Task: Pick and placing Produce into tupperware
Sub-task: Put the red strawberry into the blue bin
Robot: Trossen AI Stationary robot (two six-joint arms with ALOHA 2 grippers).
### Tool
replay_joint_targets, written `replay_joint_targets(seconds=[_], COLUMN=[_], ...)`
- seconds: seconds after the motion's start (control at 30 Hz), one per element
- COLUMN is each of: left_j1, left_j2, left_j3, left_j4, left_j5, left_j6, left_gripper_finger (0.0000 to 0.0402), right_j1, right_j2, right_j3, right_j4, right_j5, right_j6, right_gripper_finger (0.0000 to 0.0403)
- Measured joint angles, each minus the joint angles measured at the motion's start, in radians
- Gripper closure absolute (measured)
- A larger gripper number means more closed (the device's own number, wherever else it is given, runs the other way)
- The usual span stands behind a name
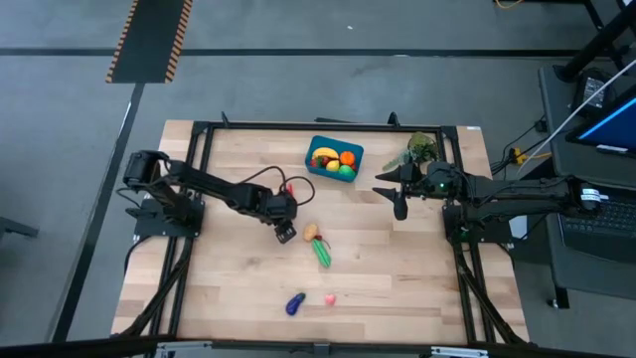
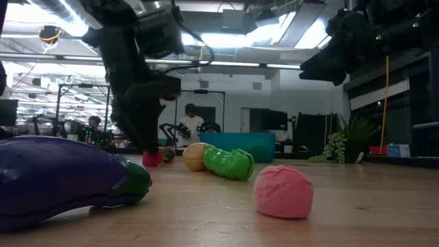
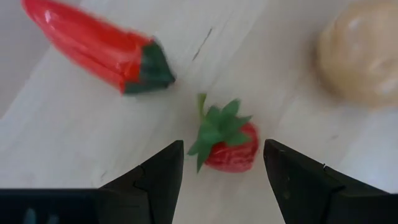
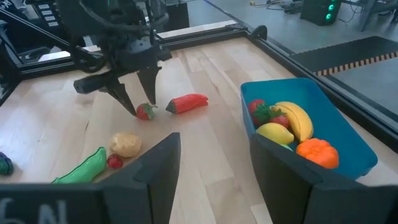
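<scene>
Your left end effector [image 3: 221, 171] is low over the table [image 1: 397, 278] with its two fingers spread, one on each side of the little strawberry [image 3: 229, 142]. The strawberry lies on the wood between them, not pinched yet. It is small and round, so if you squeeze off to one side, I think it could pop out and roll away. Its green leaves stick up, and if you catch only the leaves, the berry may slip out on the way up.

Watch the red chili pepper [image 3: 93, 46] lying near it. A finger that swings wide could bump it.

The tan potato [image 4: 126, 144] and the green pea pod [image 4: 79, 169] are close too, so come straight up.

The blue tupperware [image 1: 320, 145] sits at the far edge of the table and already holds a banana [image 4: 292, 118] and an orange [image 4: 317, 152] bell pepper. Your right end effector [image 4: 211, 177] waits near it with fingers apart and nothing in them. Your left arm could knock it on the way there.
</scene>
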Motion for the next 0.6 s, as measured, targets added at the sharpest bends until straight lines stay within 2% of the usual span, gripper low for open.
replay_joint_targets(seconds=[0.2, 0.6], left_j1=[0.000, 0.000], left_j2=[0.046, 0.055], left_j3=[0.000, 0.001], left_j4=[0.014, 0.034], left_j5=[0.008, 0.004], left_j6=[0.001, -0.002], left_gripper_finger=[0.0187, 0.0187], right_j1=[0.000, 0.000], right_j2=[0.000, 0.000], right_j3=[0.000, 0.000], right_j4=[-0.002, -0.004], right_j5=[0.000, 0.000], right_j6=[0.000, 0.000], right_gripper_finger=[0.0207, 0.0207])
